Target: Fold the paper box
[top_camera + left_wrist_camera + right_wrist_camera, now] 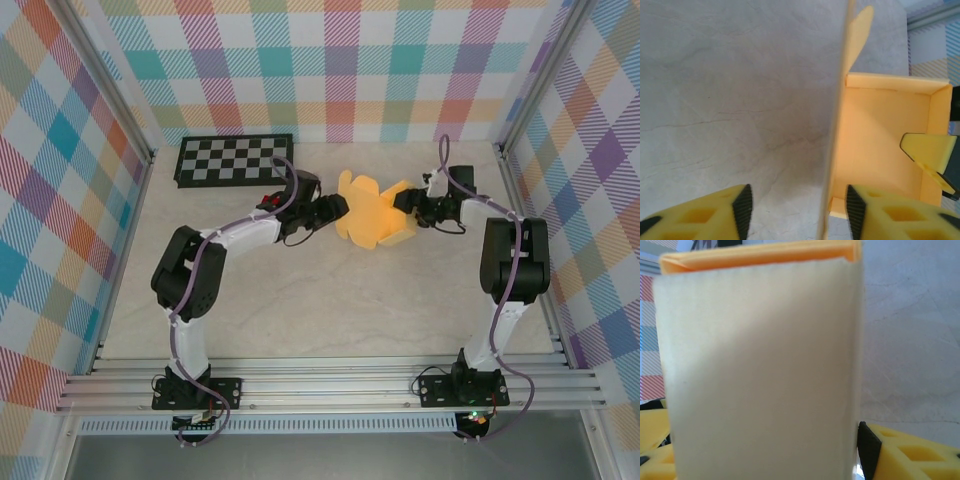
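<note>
Two grippers meet the paper box [372, 222] from opposite sides: the left gripper [334, 208] at its 9 o'clock, the right gripper [410, 204] at its 3 o'clock. The yellow-orange box sits on the pale table [320, 310], a little toward 12 o'clock from centre. It is partly formed, with walls raised and rounded flaps sticking out at its 11 o'clock.

From the left wrist, one wall stands edge-on between the left gripper's fingers [855, 212]. They are spread apart with a gap on either side and grip nothing. One finger of the right gripper [927, 150] reaches inside the box at 3 o'clock.

From the right wrist, a pale panel sits close to the lens beside a finger pad [869, 447]. It may be pinched, but I cannot tell. A checkerboard [235, 160] lies at the box's 10 o'clock.
</note>
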You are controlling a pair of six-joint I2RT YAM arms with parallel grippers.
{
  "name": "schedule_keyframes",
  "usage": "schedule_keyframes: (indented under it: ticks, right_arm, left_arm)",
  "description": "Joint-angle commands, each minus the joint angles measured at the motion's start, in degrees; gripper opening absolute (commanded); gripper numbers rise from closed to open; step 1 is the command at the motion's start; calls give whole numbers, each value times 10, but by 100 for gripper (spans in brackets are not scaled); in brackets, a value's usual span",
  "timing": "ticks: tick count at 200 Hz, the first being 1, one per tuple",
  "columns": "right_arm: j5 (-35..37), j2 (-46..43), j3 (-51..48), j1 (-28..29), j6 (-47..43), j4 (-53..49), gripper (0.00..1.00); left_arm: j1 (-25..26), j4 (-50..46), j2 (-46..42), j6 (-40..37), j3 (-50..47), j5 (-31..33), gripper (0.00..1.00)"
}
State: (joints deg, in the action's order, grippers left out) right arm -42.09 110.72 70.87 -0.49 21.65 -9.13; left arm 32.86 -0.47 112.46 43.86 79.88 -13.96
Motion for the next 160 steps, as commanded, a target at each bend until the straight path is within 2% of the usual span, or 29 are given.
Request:
schedule_keyframes:
  ticks: [1, 15, 29, 52, 76, 92, 122, 139, 160]
  right_arm:
    - [-10, -27, -6, 2, -3, 4, 65]
    - [-3, -31, -6, 2, -4, -4, 68]
    - [6, -34, -6, 2, -3, -11, 72]
    - [4, -34, 8, 1, -12, -32, 76]
    - [23, -43, 28, -7, -43, -78, 77]
    - [20, -64, 34, -14, -83, -99, 78]
    - [41, -106, 62, -16, -249, -169, 77]
    - [15, -147, 31, -11, -345, -122, 75]
    - [-11, -190, -16, 23, -452, -55, 72]
  left_arm:
    - [18, -20, 9, -41, 65, -2, 34]
    - [23, -51, 17, -64, 81, 7, 14]
    - [24, -67, 20, -83, 87, 13, 0]
    - [25, -145, 24, -140, 121, 38, 0]
    - [26, -326, 34, -252, 218, 85, 0]
    - [26, -404, 31, -334, 265, 112, 0]
    - [26, -466, -4, -512, 276, 98, 0]
    - [26, -482, -25, -620, 257, 77, 0]
    - [26, -474, -51, -685, 232, 53, 0]
